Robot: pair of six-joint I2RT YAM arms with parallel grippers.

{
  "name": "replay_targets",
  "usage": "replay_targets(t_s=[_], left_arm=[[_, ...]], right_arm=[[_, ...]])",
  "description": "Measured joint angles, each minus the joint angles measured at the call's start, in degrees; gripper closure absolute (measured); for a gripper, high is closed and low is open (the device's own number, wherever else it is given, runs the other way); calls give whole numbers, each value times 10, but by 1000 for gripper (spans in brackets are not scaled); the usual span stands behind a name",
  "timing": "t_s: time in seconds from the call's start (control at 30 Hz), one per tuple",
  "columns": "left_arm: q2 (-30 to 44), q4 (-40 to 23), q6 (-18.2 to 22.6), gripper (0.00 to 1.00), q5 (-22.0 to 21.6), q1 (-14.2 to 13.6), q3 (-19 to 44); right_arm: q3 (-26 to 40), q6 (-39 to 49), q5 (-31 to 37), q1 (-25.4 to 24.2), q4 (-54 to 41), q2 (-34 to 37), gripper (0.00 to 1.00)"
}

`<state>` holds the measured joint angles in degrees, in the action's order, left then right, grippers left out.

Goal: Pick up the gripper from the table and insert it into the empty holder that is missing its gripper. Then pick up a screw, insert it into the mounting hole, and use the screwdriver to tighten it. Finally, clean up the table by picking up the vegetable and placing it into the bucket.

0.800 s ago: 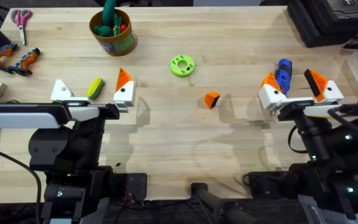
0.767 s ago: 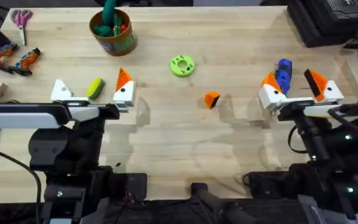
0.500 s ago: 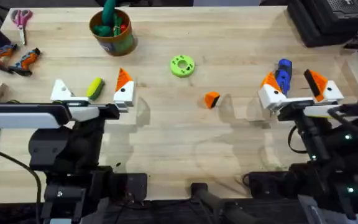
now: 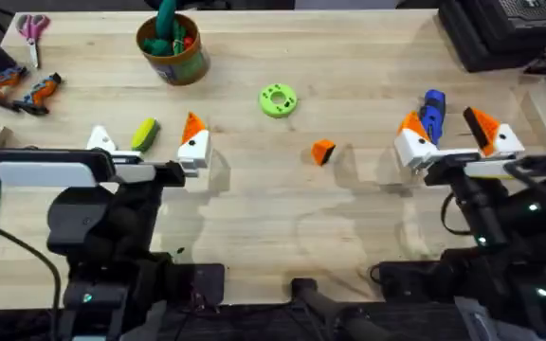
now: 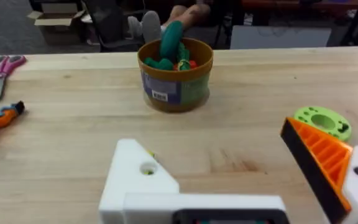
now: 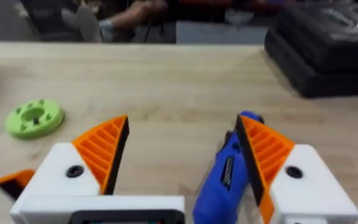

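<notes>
a: how are the jaws standing?

b: the left gripper (image 4: pixel 147 144) is standing wide open, holding nothing. one side is carrying an orange tip, the other is the holder (image 4: pixel 100 141), a plain white block. the vegetable (image 4: pixel 144 134) is lying between them on the worktop (image 4: pixel 349 227). the right gripper (image 4: pixel 448 133) is open too, and the screwdriver (image 4: pixel 432 114) is lying between its two orange tips.

a: and the gripper?

b: the gripper (image 4: pixel 322 152) is lying loose near the middle of the worktop, well apart from both arms. i think the holder is kept bare and open so the right arm can bring the part to it.

a: the bucket?

b: the bucket (image 4: pixel 171 47) is standing at the far side, beyond the left arm, waiting for the vegetable.
</notes>
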<state>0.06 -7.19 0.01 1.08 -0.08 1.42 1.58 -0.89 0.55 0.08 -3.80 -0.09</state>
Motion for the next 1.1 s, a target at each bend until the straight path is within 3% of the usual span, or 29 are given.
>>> replay_targets(t_s=[0.27, 0.33, 0.37, 0.7, 0.87, 1.1], left_arm=[[55, -202, 1, 15, 9, 0, 166], [95, -242, 7, 15, 9, 0, 218], [170, -303, 20, 15, 9, 0, 299], [411, -478, 67, 15, 9, 0, 527], [495, -526, 73, 15, 4, 0, 585], [555, -522, 76, 15, -15, 0, 592]], right_arm=[[112, -4, -17, 0, -181, 57, 8], [159, -4, -18, 0, -210, 96, 8], [234, -4, -19, 0, -261, 162, 7], [471, -4, -19, 0, -431, 402, 8], [553, -4, -19, 0, -488, 481, 8], [569, -4, -19, 0, -490, 516, 8]])
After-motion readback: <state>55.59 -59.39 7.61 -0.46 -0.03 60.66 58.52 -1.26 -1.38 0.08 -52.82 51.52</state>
